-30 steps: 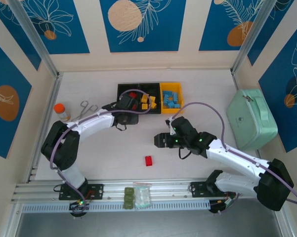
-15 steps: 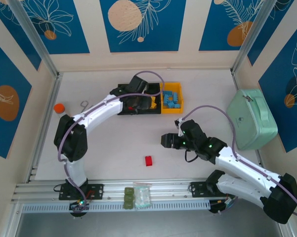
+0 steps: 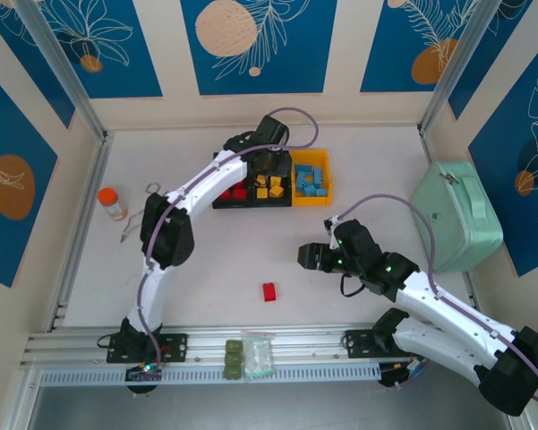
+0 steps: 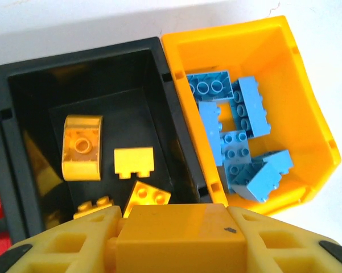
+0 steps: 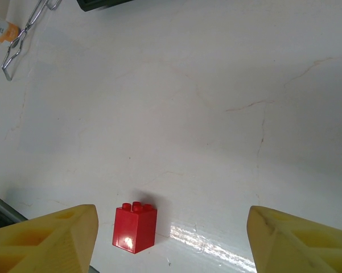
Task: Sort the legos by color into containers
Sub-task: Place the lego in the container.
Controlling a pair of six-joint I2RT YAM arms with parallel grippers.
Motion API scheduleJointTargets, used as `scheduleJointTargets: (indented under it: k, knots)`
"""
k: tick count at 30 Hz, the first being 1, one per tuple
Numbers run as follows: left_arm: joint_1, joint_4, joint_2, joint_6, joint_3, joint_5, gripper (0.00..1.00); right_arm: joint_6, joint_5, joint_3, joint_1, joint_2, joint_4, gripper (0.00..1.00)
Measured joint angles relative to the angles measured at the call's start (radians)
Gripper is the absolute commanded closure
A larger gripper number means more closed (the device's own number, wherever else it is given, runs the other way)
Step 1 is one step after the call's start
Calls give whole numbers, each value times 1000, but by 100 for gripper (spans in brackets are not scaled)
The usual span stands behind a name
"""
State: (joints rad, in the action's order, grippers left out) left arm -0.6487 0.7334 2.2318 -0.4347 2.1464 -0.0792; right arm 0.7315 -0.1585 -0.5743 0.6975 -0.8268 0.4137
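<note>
Holding a yellow lego (image 4: 179,242) clamped above the middle black container (image 4: 166,91), the left gripper (image 3: 267,168) contrasts with the wide-spread right gripper (image 5: 169,239), a red lego (image 5: 135,228) standing on the bench (image 5: 227,102) between its fingers.

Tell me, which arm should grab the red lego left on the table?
Right, probably. Its open right gripper faces the red lego, which sits ahead between its fingers. The left gripper is busy over the bins, shut on a yellow lego.
</note>
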Motion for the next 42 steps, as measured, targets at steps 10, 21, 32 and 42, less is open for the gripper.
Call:
scheduleJointTargets:
  k: [10, 21, 32, 42]
  knots:
    - [48, 87, 195, 36, 257, -37, 56, 3, 0, 14, -14, 0, 5, 30]
    - [71, 98, 300, 78, 350, -79, 49, 10, 1, 14, -29, 1, 22, 30]
    - [76, 72, 305, 77, 353, -60, 47, 10, 1, 14, -38, 0, 22, 30]
    - [64, 87, 262, 77, 293, -22, 42, 10, 4, 13, -38, -10, 21, 29]
